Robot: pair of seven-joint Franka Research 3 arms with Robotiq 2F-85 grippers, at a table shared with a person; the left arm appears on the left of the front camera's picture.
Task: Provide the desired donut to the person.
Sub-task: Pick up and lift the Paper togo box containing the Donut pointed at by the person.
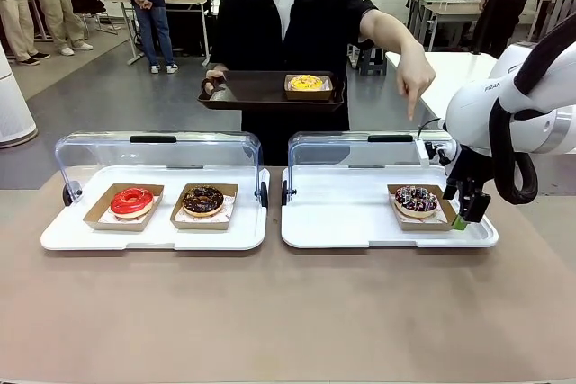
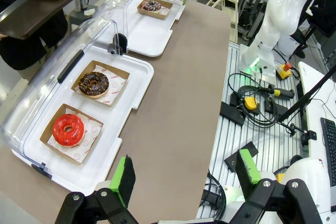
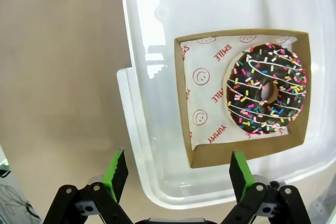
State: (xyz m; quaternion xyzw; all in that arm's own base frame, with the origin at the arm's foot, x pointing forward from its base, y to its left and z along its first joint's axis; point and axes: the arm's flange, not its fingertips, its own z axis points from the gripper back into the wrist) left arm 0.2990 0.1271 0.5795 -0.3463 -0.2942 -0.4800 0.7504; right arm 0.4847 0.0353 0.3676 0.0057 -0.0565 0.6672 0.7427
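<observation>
The person holds a dark tray carrying a yellow donut and points a hand down at the sprinkled chocolate donut. That donut sits in a cardboard holder on the right white tray. My right gripper stands open just above the tray's right edge, beside the donut's holder, with nothing between its fingers. My left gripper is open and empty over the table's near edge, far from the donuts.
The left white tray holds a red donut and a chocolate donut in cardboard holders. Clear lids stand raised behind both trays. Bare brown tabletop lies in front.
</observation>
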